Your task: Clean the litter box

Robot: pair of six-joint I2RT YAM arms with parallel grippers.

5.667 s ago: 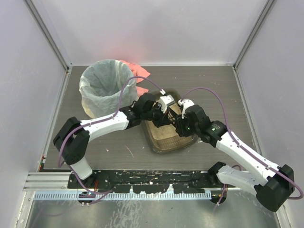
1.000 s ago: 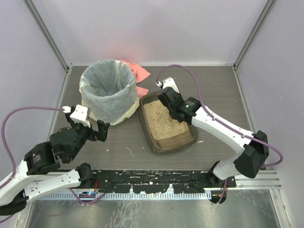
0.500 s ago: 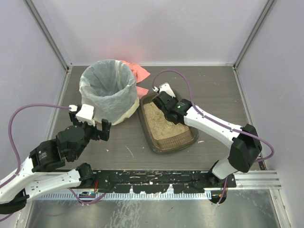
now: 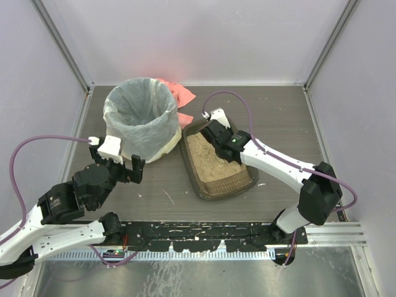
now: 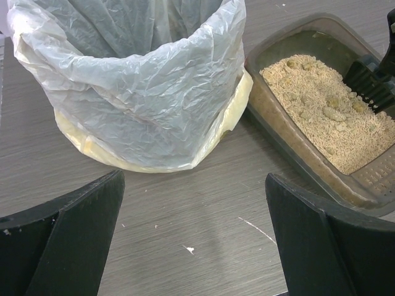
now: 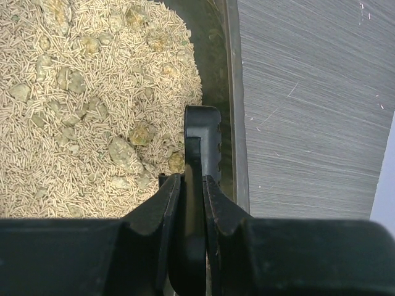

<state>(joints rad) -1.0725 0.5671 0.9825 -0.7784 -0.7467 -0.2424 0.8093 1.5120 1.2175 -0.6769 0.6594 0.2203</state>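
Worktop (image 4: pixel 284 117): dark gray with a wood look. The litter box sits near its middle.
Right arm (image 4: pixel 278 164): white and black. It comes in from the right of the litter box and reaches over to the far end.
Left arm (image 4: pixel 62 204): white and black, well off to the left of the litter box. It is not touching it.
Bin (image 4: pixel 143 133): round, with a crinkly white bag (image 5: pixel 142 105) inside. It stands just left of the litter box, by the far left corner.
Litter box (image 4: pixel 219 193): a flat dark brown tray with round corners.
Litter (image 4: pixel 207 162): tan and sandy. It lies inside the litter box and covers most of the bottom.
Cloth (image 4: pixel 179 93): pink, behind the bin, past the far left corner of the litter box.
Left jaws: spread wide with nothing between them. They point at the bin.
Right jaws: pressed tight on the handle of the scoop, above the far end of the litter box.
Scoop (image 6: pixel 202 135): small and black. It is inside the litter box, right beside one wall, at the edge of the litter.
Clumps (image 6: pixel 123 154): small lumps, tan and a bit green. They lie on top of the litter inside the litter box, and some are close to the scoop.
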